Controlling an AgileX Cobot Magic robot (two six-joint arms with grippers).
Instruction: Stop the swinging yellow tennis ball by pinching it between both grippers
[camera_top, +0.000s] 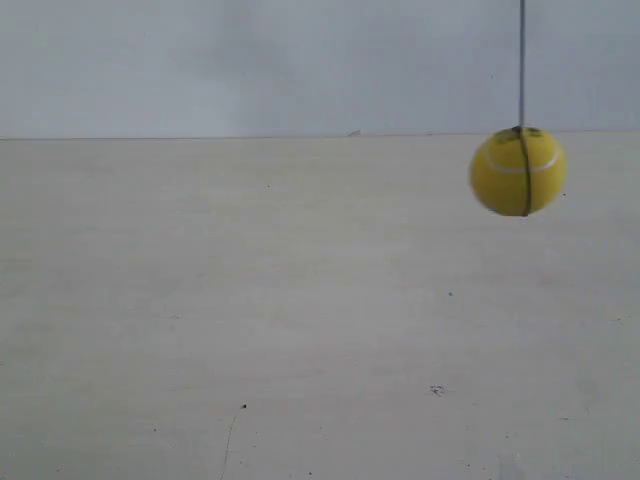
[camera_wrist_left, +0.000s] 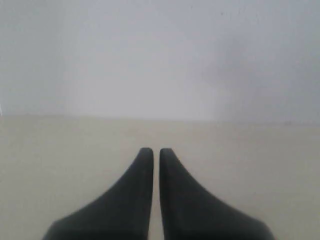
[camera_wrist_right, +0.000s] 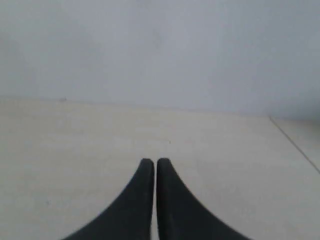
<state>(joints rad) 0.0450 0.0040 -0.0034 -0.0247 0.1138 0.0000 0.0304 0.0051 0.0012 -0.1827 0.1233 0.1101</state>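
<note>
The yellow tennis ball (camera_top: 518, 171) hangs from a thin dark string (camera_top: 521, 60) at the right of the exterior view, above the pale table (camera_top: 300, 320); its outline is slightly blurred. Neither gripper shows in that view. In the left wrist view my left gripper (camera_wrist_left: 156, 151) is shut, its black wedge fingers nearly touching with nothing between them. My right gripper (camera_wrist_right: 152, 161) in the right wrist view is likewise shut and empty. The ball appears in neither wrist view.
A plain light wall (camera_top: 250, 60) stands behind the table's far edge. In the right wrist view a table edge or seam (camera_wrist_right: 295, 142) runs diagonally at the side.
</note>
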